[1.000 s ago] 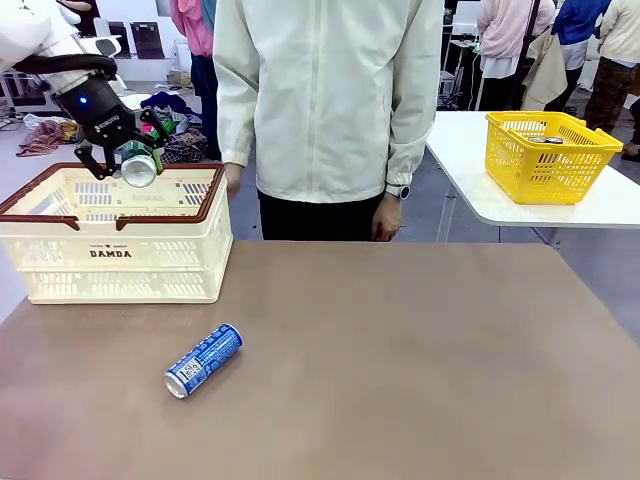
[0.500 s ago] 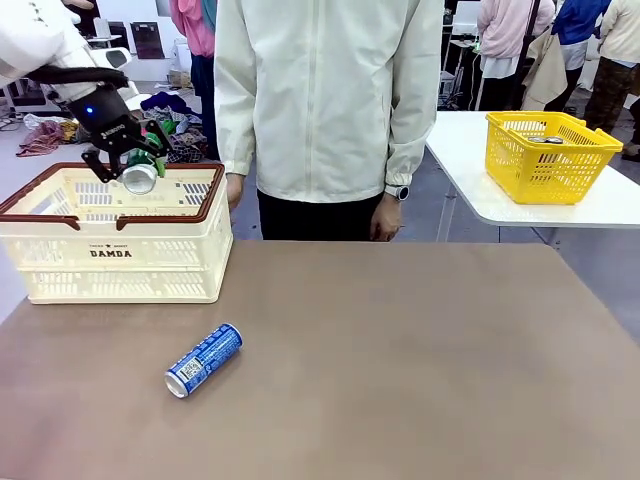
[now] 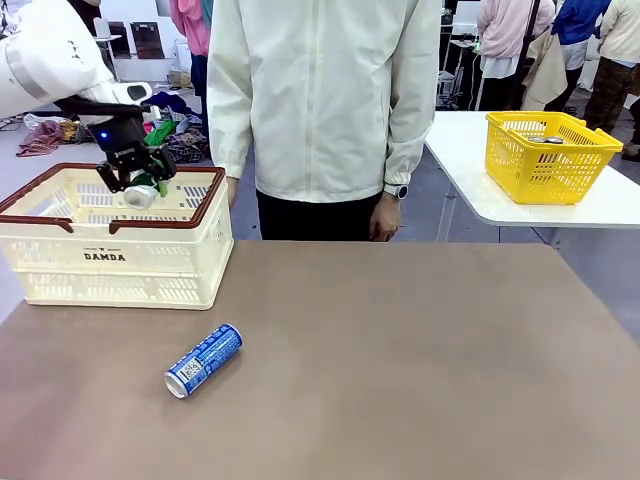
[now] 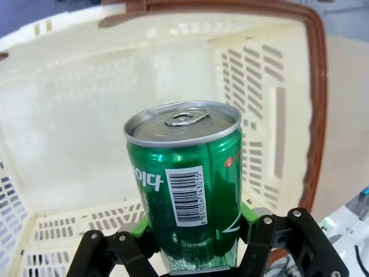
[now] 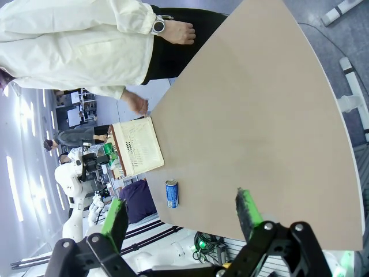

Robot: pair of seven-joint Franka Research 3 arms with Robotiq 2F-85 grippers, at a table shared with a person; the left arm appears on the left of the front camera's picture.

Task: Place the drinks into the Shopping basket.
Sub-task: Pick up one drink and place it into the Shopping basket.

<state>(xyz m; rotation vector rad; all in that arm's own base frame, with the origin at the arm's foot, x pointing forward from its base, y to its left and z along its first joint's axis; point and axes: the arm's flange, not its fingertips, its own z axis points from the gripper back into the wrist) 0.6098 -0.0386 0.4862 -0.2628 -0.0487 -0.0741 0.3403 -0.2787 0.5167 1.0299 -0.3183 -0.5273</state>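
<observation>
Holding green can [image 4: 184,190] clamped in left fingers [image 4: 144,238] over basket [image 3: 110,255], right fingers [image 5: 248,210] spread, empty. Next: lower, let go, then grab blue can [image 3: 203,360] off table [image 3: 400,350]

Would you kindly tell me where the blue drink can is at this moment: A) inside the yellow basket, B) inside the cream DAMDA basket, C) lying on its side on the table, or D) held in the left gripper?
C: the blue can lies on its side on the brown table, outside the cream basket; the left gripper holds the green can.
</observation>
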